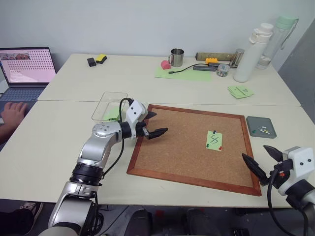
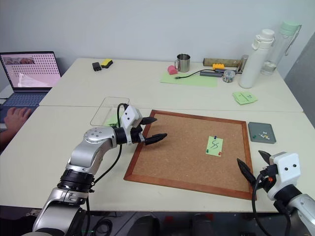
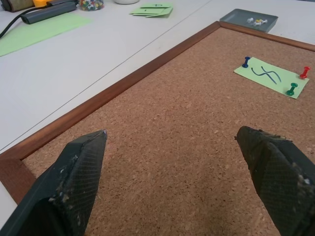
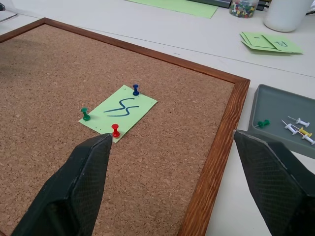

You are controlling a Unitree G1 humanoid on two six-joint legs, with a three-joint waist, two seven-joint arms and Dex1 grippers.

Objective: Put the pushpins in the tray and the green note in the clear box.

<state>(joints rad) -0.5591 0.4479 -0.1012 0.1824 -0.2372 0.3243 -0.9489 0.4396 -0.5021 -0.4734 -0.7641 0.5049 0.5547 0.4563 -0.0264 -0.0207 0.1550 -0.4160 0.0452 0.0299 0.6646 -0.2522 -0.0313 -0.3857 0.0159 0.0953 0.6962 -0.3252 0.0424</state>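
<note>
Green note [image 4: 118, 114] pinned mid-corkboard [image 1: 177, 147], edges free.

The clear box [image 1: 109, 105] is partly hidden — the left gripper [image 1: 150, 125], jaws spread, and its wrist cover the box's near right corner, and a green scrap behind that wrist is too covered to identify. In the tray [image 4: 281, 121], beyond the right gripper's [image 1: 263, 158] wide-open jaws, the picture's edge cuts the far side off. The pins [image 4: 298, 126] lying in it are too small to count surely — one green head, some pale ones. Both left fingers [image 3: 74, 184] run off the frame's bottom.
</note>
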